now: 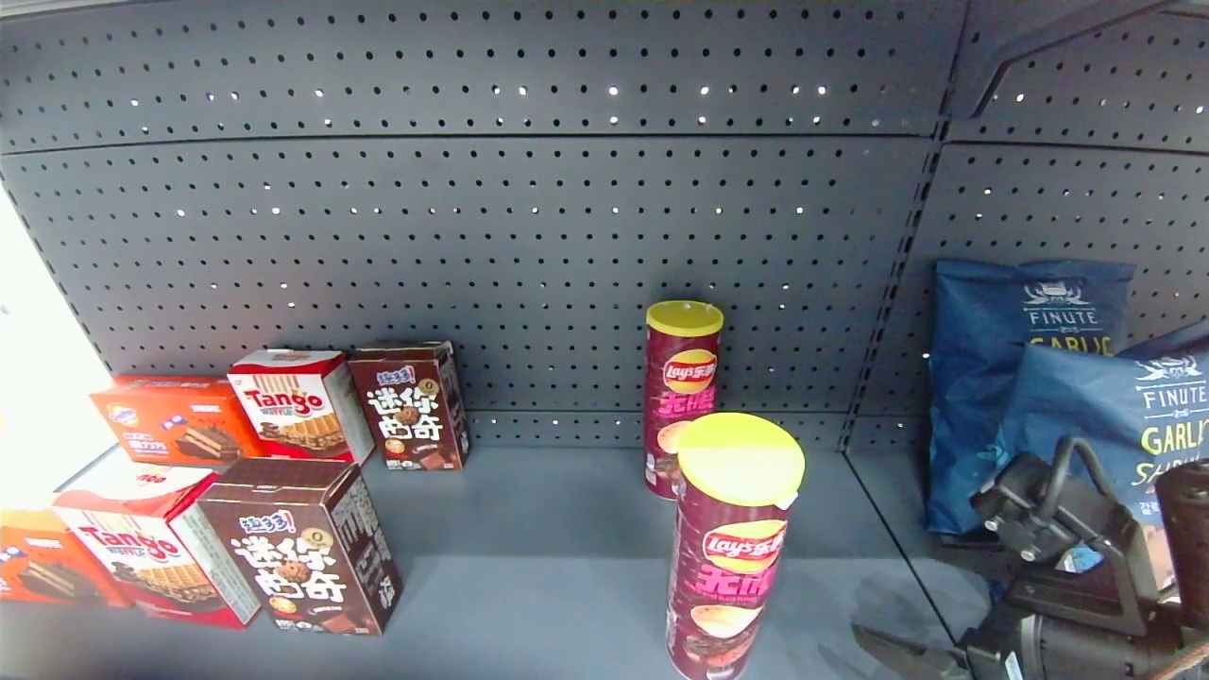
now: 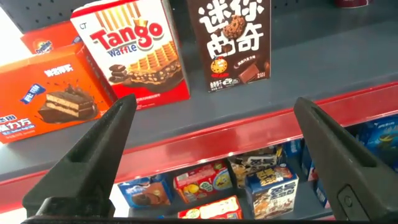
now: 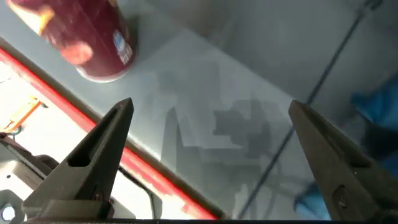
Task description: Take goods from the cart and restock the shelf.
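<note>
Now | right gripper point(image 3: 210, 106) is held wide open, empty, over the shelf point(image 1: 557, 529) front edge | front chips can point(image 1: 729, 557) is stood upright, long axis vertical, just to its left | left gripper point(image 2: 214, 102) is spread open, empty, before the wafer box point(image 2: 134, 53), farther from the can.

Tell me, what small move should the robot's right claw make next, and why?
Probably draw the right gripper back from the shelf to fetch another item. It is open with nothing in it, and the front chip can stands upright on the shelf beside it, seemingly placed. The left gripper is open and empty too.
</note>
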You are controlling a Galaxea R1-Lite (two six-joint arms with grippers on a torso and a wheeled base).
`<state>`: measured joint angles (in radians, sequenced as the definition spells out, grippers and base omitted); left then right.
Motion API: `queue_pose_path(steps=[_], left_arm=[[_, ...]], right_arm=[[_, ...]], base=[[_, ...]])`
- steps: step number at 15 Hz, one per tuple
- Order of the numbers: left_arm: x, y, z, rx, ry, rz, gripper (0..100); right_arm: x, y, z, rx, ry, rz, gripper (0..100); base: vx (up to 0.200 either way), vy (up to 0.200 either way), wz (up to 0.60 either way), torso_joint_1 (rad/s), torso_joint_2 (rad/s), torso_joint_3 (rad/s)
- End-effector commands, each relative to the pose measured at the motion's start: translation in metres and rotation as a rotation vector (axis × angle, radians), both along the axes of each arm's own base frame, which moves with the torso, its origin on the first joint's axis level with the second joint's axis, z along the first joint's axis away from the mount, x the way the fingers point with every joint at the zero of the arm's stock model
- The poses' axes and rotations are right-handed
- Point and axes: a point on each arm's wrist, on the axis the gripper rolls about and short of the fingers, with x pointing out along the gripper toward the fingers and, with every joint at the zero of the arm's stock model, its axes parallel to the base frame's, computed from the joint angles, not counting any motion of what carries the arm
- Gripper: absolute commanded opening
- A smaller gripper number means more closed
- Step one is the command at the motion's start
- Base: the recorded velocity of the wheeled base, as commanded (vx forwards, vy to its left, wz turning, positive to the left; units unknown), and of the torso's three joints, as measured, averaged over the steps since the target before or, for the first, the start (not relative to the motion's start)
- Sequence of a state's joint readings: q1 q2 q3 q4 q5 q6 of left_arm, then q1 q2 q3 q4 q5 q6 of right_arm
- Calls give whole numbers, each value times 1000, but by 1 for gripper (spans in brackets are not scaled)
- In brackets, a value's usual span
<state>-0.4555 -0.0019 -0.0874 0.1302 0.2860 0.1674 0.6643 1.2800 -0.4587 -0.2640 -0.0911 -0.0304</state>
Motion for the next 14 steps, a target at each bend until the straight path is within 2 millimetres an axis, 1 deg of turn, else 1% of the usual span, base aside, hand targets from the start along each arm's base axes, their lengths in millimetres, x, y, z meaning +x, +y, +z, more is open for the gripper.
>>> queue_pose_path(steps=[1, 4, 10, 14], left_arm=[[0, 0, 0, 3, 3, 1, 100], [0, 0, 0, 5, 1, 1, 100], [0, 0, 0, 5, 1, -1, 100], [0, 0, 0, 5, 1, 1, 100]], right_arm=[[9, 14, -2, -17, 20, 20, 100], [10, 25, -4, -27, 30, 50, 100], [20, 35, -3, -36, 32, 47, 100], [25, 41, -8, -46, 44, 55, 100]], base=[[0, 0, 0, 0, 0, 0], [0, 0, 0, 0, 0, 0], [0, 0, 0, 0, 0, 0], [0, 0, 0, 0, 0, 0]])
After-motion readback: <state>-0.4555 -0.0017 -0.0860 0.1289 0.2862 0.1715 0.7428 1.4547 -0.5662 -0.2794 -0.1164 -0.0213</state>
